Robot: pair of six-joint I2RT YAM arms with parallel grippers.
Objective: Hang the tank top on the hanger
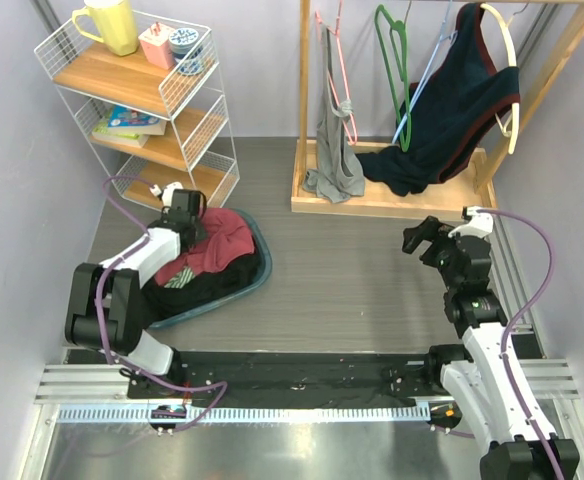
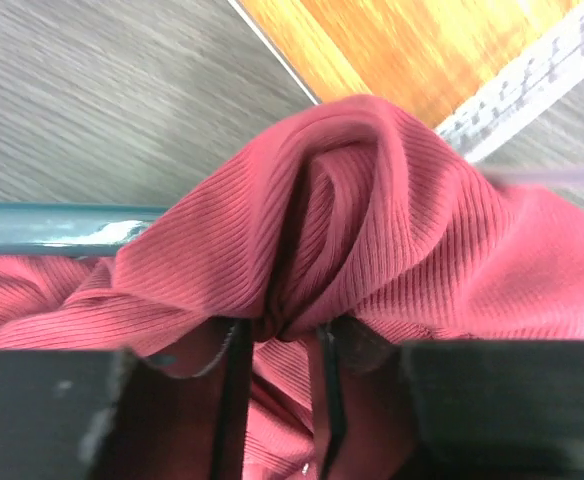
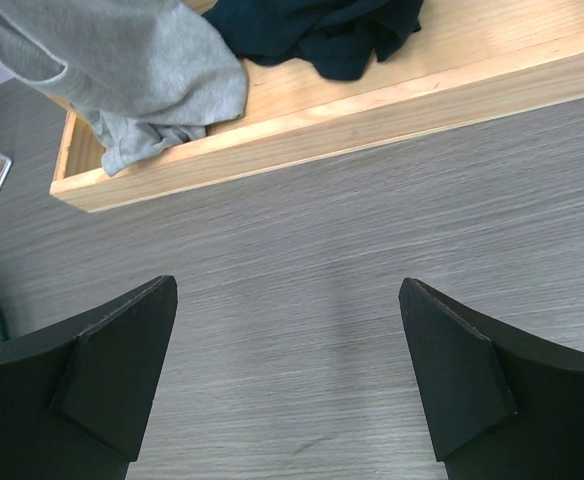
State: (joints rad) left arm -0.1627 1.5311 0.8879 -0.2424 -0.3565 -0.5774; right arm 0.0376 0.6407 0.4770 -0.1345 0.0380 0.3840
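The maroon tank top (image 1: 234,240) lies bunched in a blue basket (image 1: 257,272) at the left. My left gripper (image 1: 194,222) is down at the basket's far side. In the left wrist view the left gripper (image 2: 280,340) is shut on a raised fold of the tank top (image 2: 392,220). The light-blue hanger (image 1: 419,90) hangs on the wooden rack at the back, between a green hanger (image 1: 394,60) and a navy garment (image 1: 452,110). My right gripper (image 1: 422,238) is open and empty over the floor before the rack; it also shows in the right wrist view (image 3: 287,370).
A white wire shelf (image 1: 132,80) stands just behind the basket. The rack's wooden base (image 1: 392,200) holds the ends of a grey garment (image 1: 334,160) and the navy one. A pink hanger (image 1: 340,70) carries the grey garment. Dark clothes lie under the tank top.
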